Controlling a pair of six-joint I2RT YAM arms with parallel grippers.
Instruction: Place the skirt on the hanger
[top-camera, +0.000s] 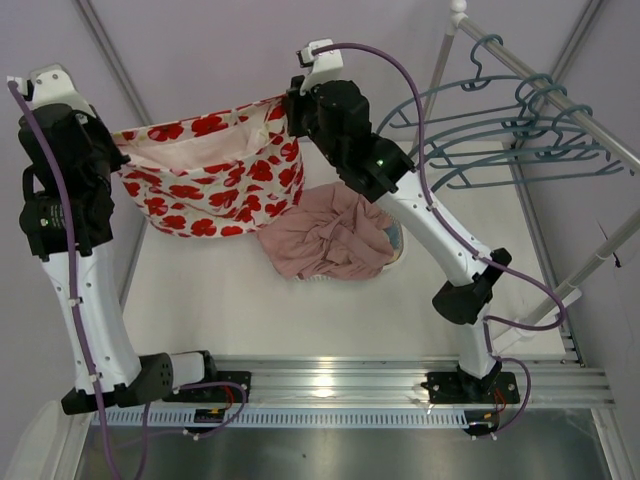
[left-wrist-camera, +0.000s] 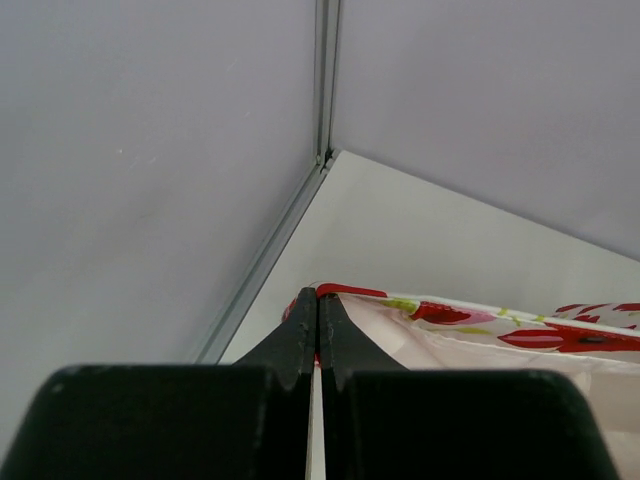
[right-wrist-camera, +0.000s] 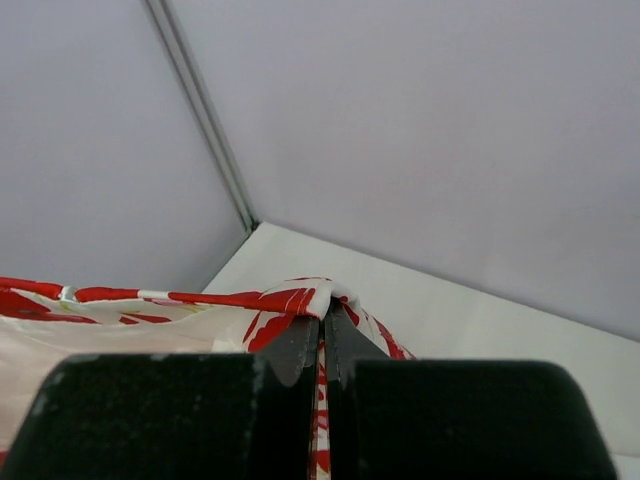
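Top view: upper corners of white red-flowered cloth skirt (top-camera: 215, 170) hidden behind left arm (top-camera: 60, 185) and right arm (top-camera: 345, 125). Right arm overlaps crumpled dusty-pink garment (top-camera: 320, 240). Wrist views crop skirt.

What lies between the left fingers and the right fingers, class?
The skirt, its top edge spanning from the left fingers to the right fingers, both shut on it; the top view shows it.

Skirt (top-camera: 215, 175) spans between left gripper (top-camera: 120, 140) and right gripper (top-camera: 291, 106), over the counter (top-camera: 230, 310); hangers (top-camera: 500, 135) on rail (top-camera: 565, 100), far right.
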